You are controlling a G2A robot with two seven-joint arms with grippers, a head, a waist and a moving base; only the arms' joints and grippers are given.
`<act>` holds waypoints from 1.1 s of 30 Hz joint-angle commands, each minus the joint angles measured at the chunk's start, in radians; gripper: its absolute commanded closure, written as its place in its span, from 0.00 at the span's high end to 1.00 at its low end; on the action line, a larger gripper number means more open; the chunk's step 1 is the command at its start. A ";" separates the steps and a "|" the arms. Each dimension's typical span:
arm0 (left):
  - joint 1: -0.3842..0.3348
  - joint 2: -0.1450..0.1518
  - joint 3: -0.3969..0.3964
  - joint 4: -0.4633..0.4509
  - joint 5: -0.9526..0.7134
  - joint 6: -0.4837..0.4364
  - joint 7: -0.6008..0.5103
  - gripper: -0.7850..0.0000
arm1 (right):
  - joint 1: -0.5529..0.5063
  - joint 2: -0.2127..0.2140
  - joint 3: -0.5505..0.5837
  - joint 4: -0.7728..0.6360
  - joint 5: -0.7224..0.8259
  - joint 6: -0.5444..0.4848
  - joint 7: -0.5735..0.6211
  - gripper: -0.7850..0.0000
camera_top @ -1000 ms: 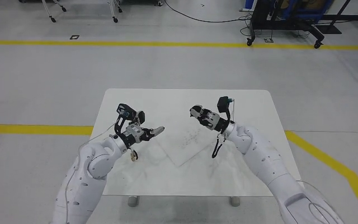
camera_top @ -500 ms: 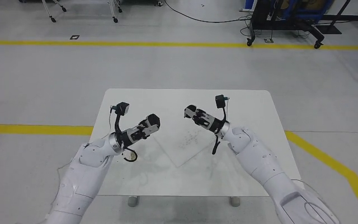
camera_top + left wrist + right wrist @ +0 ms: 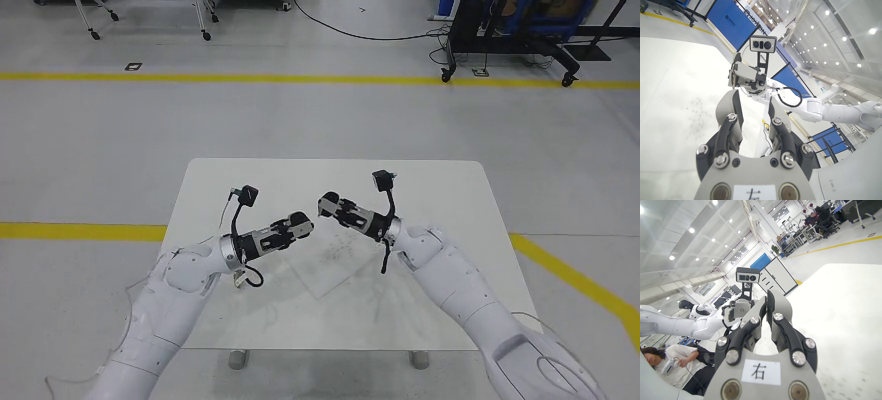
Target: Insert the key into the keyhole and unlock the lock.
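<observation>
Scuffed white table (image 3: 440,300); ribbed jaws of left gripper (image 3: 753,98) apart, of right gripper (image 3: 767,298) nearly shut.

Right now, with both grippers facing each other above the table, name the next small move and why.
Probably ease the left gripper forward so its open fingers bracket the tip of the right gripper: a gap separates them, and the right one is shut; what it pinches, I cannot tell.

This is a big robot lab hall. Yellow floor lines (image 3: 300,77) run across the top. Ceiling lights (image 3: 844,38) shine upper right. Desks (image 3: 808,229) stand upper right.
</observation>
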 commanded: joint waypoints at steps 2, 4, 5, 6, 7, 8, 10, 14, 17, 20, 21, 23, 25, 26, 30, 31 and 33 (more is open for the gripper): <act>-0.008 -0.003 0.018 -0.002 0.015 0.034 0.010 0.29 | 0.008 -0.005 -0.005 0.011 0.008 -0.001 0.004 0.00; -0.014 -0.005 0.028 -0.002 0.046 0.071 0.028 0.29 | 0.012 -0.008 -0.007 0.020 0.003 -0.002 -0.003 0.00; -0.016 -0.007 0.032 -0.001 0.060 0.087 0.041 0.29 | 0.013 -0.010 -0.008 0.023 0.001 -0.003 -0.007 0.00; -0.018 -0.008 0.037 -0.001 0.068 0.099 0.051 0.29 | 0.014 -0.012 -0.009 0.027 0.000 -0.004 -0.009 0.00; -0.019 -0.009 0.040 0.003 0.073 0.111 0.061 0.29 | 0.016 -0.013 -0.010 0.030 -0.001 -0.004 -0.011 0.00; -0.022 -0.010 0.042 0.007 0.079 0.121 0.072 0.29 | 0.017 -0.015 -0.011 0.032 -0.002 -0.004 -0.013 0.00; -0.025 -0.012 0.046 0.009 0.095 0.132 0.090 0.29 | 0.018 -0.017 -0.012 0.034 -0.003 -0.004 -0.016 0.00; -0.027 -0.013 0.049 0.009 0.096 0.128 0.100 0.32 | 0.019 -0.020 -0.012 0.038 -0.006 -0.004 -0.016 0.00; -0.027 -0.013 0.046 0.011 0.095 0.128 0.110 0.33 | 0.019 -0.022 -0.013 0.041 -0.011 -0.004 -0.013 0.00; -0.029 -0.014 0.048 0.012 0.091 0.133 0.114 0.32 | 0.020 -0.025 -0.014 0.043 -0.016 -0.004 -0.011 0.00; -0.030 -0.014 0.049 0.012 0.091 0.134 0.116 0.32 | 0.020 -0.025 -0.014 0.044 -0.016 -0.004 -0.012 0.00; -0.032 -0.015 0.051 0.013 0.091 0.134 0.117 0.30 | 0.021 -0.027 -0.015 0.046 -0.018 -0.004 -0.011 0.00; -0.033 -0.016 0.054 0.015 0.093 0.137 0.118 0.28 | 0.022 -0.028 -0.014 0.049 -0.020 -0.004 -0.012 0.00; -0.034 -0.016 0.055 0.017 0.094 0.138 0.119 0.26 | 0.022 -0.029 -0.014 0.050 -0.020 -0.004 -0.012 0.00; -0.037 -0.017 0.057 0.022 0.095 0.141 0.121 0.16 | 0.023 -0.031 -0.013 0.054 -0.021 -0.004 -0.011 0.00; -0.038 -0.017 0.058 0.024 0.095 0.142 0.121 0.13 | 0.024 -0.031 -0.012 0.056 -0.022 -0.004 -0.010 0.00; -0.039 -0.017 0.058 0.027 0.094 0.145 0.124 0.07 | 0.025 -0.032 -0.012 0.057 -0.025 -0.004 -0.010 0.00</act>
